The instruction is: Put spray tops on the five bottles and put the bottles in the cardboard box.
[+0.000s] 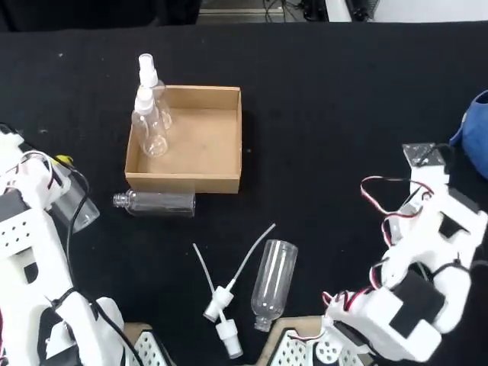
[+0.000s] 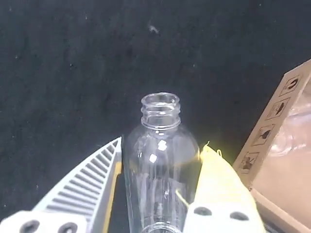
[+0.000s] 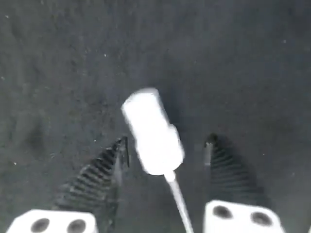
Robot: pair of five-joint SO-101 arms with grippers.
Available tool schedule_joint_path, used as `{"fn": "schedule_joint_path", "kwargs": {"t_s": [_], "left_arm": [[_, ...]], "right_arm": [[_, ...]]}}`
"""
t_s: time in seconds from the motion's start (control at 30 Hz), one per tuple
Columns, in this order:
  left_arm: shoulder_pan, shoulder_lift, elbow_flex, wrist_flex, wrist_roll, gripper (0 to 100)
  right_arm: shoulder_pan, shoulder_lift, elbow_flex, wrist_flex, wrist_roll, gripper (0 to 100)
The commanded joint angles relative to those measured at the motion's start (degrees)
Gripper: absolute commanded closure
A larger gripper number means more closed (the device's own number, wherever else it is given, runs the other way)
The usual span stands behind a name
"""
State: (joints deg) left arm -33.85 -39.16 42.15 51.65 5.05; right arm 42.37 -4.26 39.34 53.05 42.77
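Bottle (image 2: 160, 170) with no top is pinched in my left jaws, left of the cardboard box (image 1: 183, 183). Two topped bottles (image 1: 150, 122) are inside it. Off to its right, a spray top (image 3: 153, 133) sits between my right jaws; I cannot tell if they pinch it. Next, I think: top onto neck, straight.

Clear bottles (image 1: 273, 282), white spray tops (image 1: 228, 334), brown cardboard box (image 1: 183, 183) — black table (image 1: 343, 114).
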Motion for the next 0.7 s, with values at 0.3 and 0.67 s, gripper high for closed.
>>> {"fn": "schedule_joint_path", "kwargs": {"t_s": [0.3, 0.67], "left_arm": [[6.4, -2.0, -8.1, -0.9, -0.2, 97], [6.1, -2.1, -4.7, -0.2, -0.3, 97]], "right_arm": [[-1.8, 8.7, -17.8, 10.5, 14.5, 76.4], [-1.8, 6.7, -20.1, 16.6, 14.2, 82.4]]}}
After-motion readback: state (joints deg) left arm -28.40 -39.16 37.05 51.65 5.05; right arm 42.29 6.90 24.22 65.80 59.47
